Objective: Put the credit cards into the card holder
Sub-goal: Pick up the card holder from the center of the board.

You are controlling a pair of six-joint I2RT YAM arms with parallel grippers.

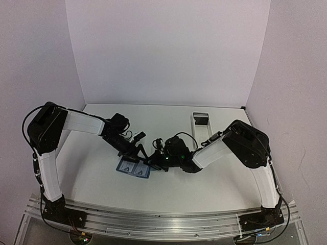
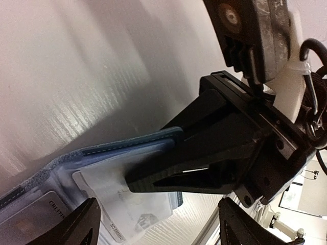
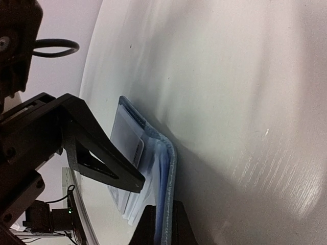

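R jaws: clamped on right-hand edge of card holder [image 1: 129, 167]. L jaws: wide apart, just above holder. Holder lies open on worktop [image 1: 219, 189], left of centre, toward near edge. Credit card [image 3: 124, 133] on inner face.

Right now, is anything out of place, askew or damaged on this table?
Nothing stands out. The card holder lies open on the table, with a credit card sitting in a pocket. The right claw is shut on its edge; the left claw hangs open over it.
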